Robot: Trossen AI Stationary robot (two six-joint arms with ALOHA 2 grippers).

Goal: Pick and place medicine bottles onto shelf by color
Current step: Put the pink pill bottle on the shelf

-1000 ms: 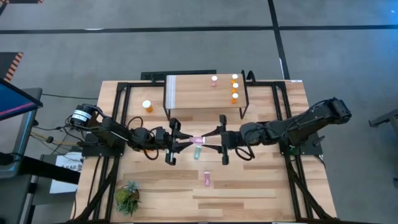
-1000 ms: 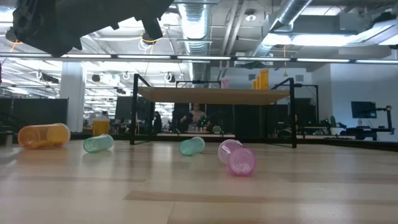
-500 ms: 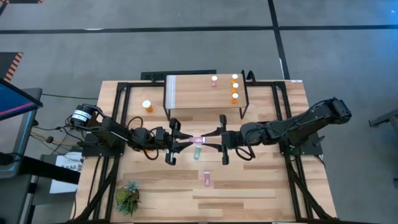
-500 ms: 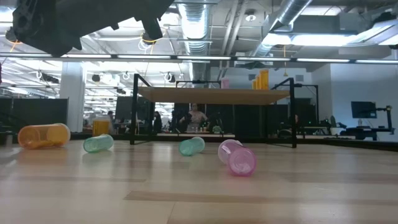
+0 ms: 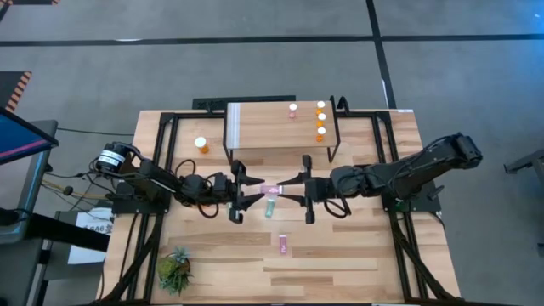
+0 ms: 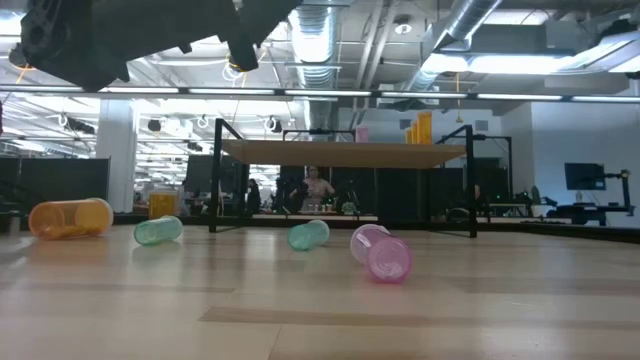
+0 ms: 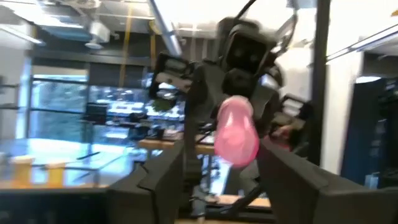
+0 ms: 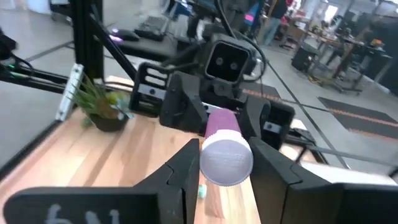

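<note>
A pink bottle (image 5: 270,190) is held in the air above the middle of the table (image 5: 357,255), in front of the shelf (image 5: 263,127). The left gripper (image 5: 248,192) is opening to let go of one end and the right gripper (image 5: 291,190) is closed on the white-capped end. In the left wrist view the pink bottle (image 7: 236,132) is seen between the dark fingers (image 7: 163,180); in the right wrist view its white cap (image 8: 226,161) faces the camera between the fingers (image 8: 186,163), with the other arm's gripper behind it.

Just below the held bottle a teal bottle (image 5: 269,208) lies on the table, and nearer the front edge a second pink bottle (image 5: 283,245) lies alone with bare wood on all sides. An orange bottle (image 5: 201,145) stands near the left rail, beside the shelf. A small green plant (image 5: 174,270) sits at the front left corner.

On the shelf four bottles are counted, all at its right end: one pink bottle (image 5: 292,110) and, in a row along the edge, three orange bottles (image 5: 321,120). The left and middle parts of the shelf top are uncovered.

In the low view four bottles are seen lying on the table: one orange (image 6: 70,217), two teal (image 6: 158,231) and one pink (image 6: 380,252).
</note>
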